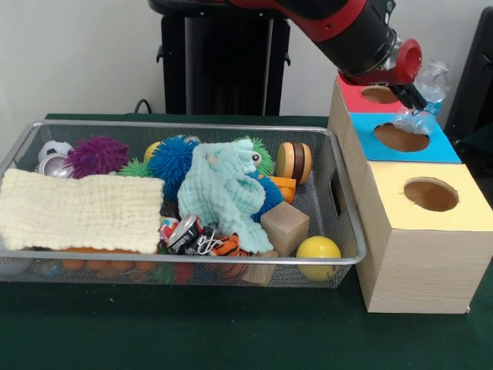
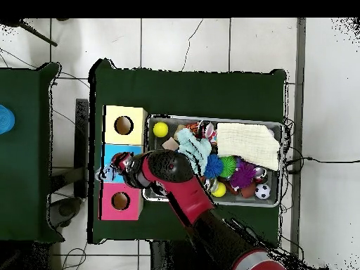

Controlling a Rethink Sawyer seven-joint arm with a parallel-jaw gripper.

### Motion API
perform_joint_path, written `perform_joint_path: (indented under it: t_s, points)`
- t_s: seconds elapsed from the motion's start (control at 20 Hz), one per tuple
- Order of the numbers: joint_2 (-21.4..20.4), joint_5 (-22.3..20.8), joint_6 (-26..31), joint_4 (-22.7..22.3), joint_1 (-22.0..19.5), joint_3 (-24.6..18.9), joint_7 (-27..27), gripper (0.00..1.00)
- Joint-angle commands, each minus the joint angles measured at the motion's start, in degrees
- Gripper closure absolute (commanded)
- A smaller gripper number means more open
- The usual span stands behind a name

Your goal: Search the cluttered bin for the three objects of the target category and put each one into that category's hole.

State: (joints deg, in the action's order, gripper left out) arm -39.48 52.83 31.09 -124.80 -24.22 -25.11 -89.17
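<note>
Front camera faces the bin closely; overhead looks down from high.

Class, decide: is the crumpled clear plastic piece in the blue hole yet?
Not yet. The crumpled clear plastic piece hangs from the hand above the blue hole.

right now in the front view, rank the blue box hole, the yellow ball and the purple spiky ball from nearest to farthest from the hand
1. Blue box hole: right under the hand, which holds a crumpled clear plastic piece over it.
2. Yellow ball: front right corner of the wire bin, lower left of the hand.
3. Purple spiky ball: far left end of the bin.
</note>
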Motion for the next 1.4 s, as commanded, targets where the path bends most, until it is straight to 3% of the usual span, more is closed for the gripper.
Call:
perform_joint_path:
  t_s: [0.05,0.95,1.4]
  points:
    - [3.84,-3.70,-5.45,2.36,-1.92,-3.21,0.77,1.00]
    - [4.82,-10.76,-4.17,4.98,-3.00,-2.52,-3.28,1.00]
    - [4.90,-12.64,-7.99,4.26,-4.45,-4.63,-2.31,1.00]
